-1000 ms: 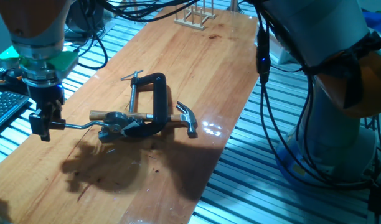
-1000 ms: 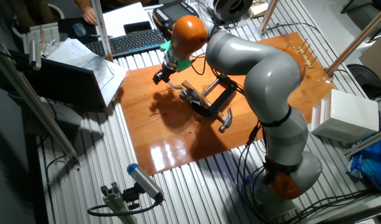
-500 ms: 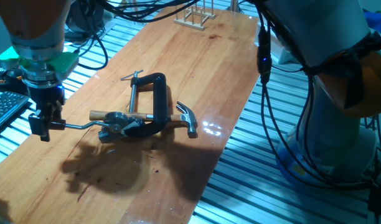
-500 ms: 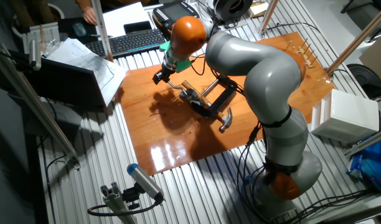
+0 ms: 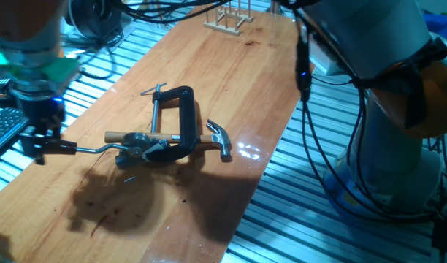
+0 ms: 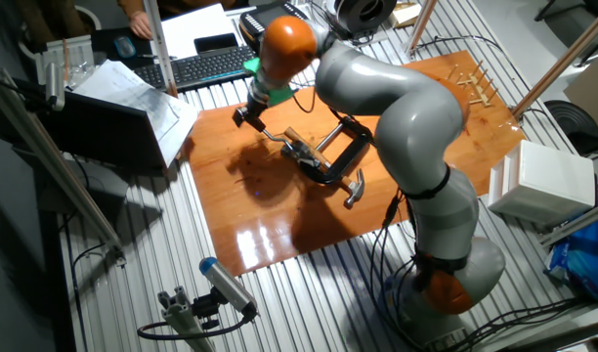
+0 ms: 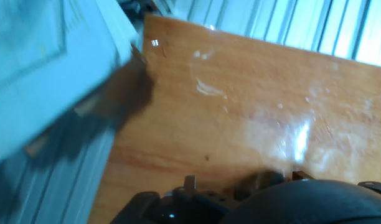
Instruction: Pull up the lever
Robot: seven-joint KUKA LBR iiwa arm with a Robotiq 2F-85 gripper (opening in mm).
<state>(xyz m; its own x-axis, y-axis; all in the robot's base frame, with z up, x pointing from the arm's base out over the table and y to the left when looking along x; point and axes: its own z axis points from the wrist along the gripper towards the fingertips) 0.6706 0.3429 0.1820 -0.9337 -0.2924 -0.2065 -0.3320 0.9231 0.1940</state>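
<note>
The lever [image 5: 96,150] is a thin bent silver arm running left from a small silver hub [image 5: 138,148] beside the black C-clamp [image 5: 178,120]. My gripper [image 5: 47,148] is mostly open at the lever's outer end near the table's left edge, and the dark knob shows beside the fingers. In the other fixed view the gripper [image 6: 248,118] sits left of the clamp [image 6: 340,156], with the lever [image 6: 276,135] between them. The hand view is blurred and shows the wooden table [image 7: 253,112], metal slats, pale papers and dark gripper parts at the bottom.
A pale-handled hammer [image 5: 209,137] lies through the clamp. A small wooden rack [image 5: 231,18] stands at the table's far end. A keyboard [image 6: 206,64] and papers [image 6: 133,93] lie off the table beyond the gripper. Cables hang along the right edge.
My gripper has moved left, away from the clamp, its jaws mostly open. The lever arm has not swung out with it. Clamp and hammer have not moved.
</note>
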